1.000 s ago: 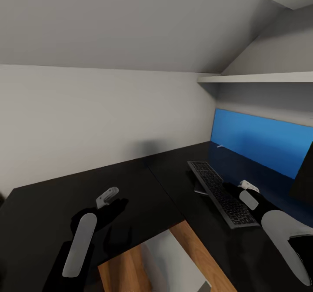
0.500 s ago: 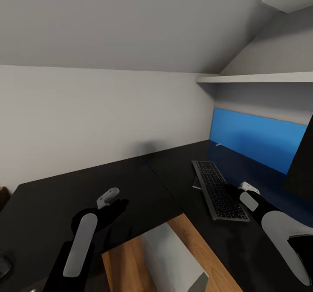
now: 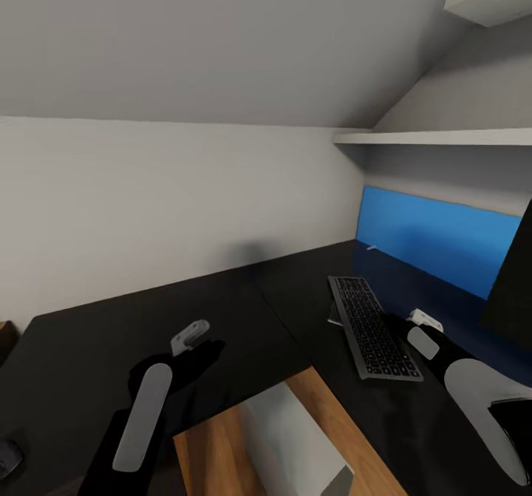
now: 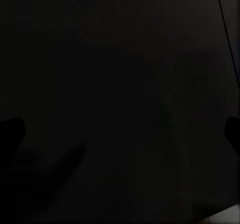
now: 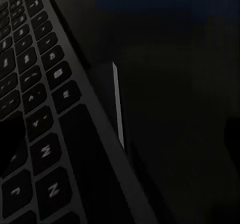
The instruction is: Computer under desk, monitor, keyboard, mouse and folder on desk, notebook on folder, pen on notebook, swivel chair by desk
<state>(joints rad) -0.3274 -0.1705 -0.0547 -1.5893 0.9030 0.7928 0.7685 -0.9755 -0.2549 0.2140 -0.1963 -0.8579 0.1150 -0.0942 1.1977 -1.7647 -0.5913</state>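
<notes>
The keyboard [image 3: 373, 327] is seen lying on the desk [image 3: 96, 348] beside the right gripper [image 3: 403, 324]; neither gripper's grip state can be told.

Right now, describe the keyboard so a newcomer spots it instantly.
Find the glossy black desk with the blue back panel. On its right wing, beside the right tool, lies the keyboard: a flat black slab with rows of greyish keys, the only keyed thing there.
</notes>
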